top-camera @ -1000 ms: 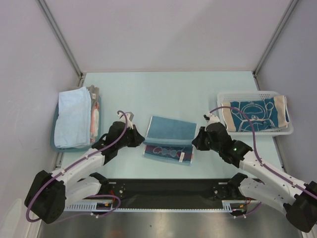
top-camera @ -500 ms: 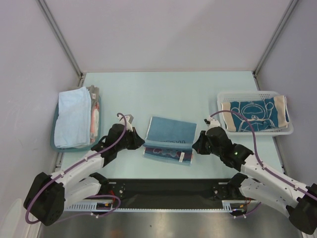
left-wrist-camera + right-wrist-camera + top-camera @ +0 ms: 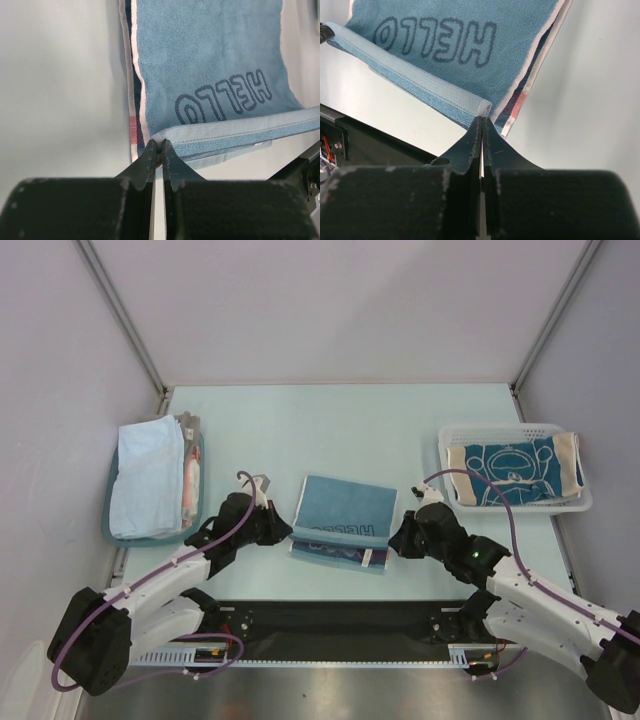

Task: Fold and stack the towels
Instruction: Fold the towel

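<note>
A blue towel (image 3: 343,518) with "HELLO" lettering lies partly folded at the table's middle front. My left gripper (image 3: 283,527) is shut on its near left corner; the left wrist view shows the towel (image 3: 210,75) and the gripper (image 3: 158,146) pinching the hem. My right gripper (image 3: 397,535) is shut on its near right corner, also seen in the right wrist view (image 3: 483,120) on the towel (image 3: 450,45). A dark teal towel (image 3: 515,470) with white drawing lies in the white basket (image 3: 510,430). A light blue towel (image 3: 147,475) lies folded in the teal tray (image 3: 198,465).
The basket stands at the right, the tray at the left with a grey-beige and pinkish cloth (image 3: 190,475) beside the light blue towel. A black strip (image 3: 340,620) runs along the table's near edge between the arm bases.
Both grippers have moved toward the near edge with the towel's corners, drawing the upper layer back. The "HELLO" lettering now shows near the front fold.
</note>
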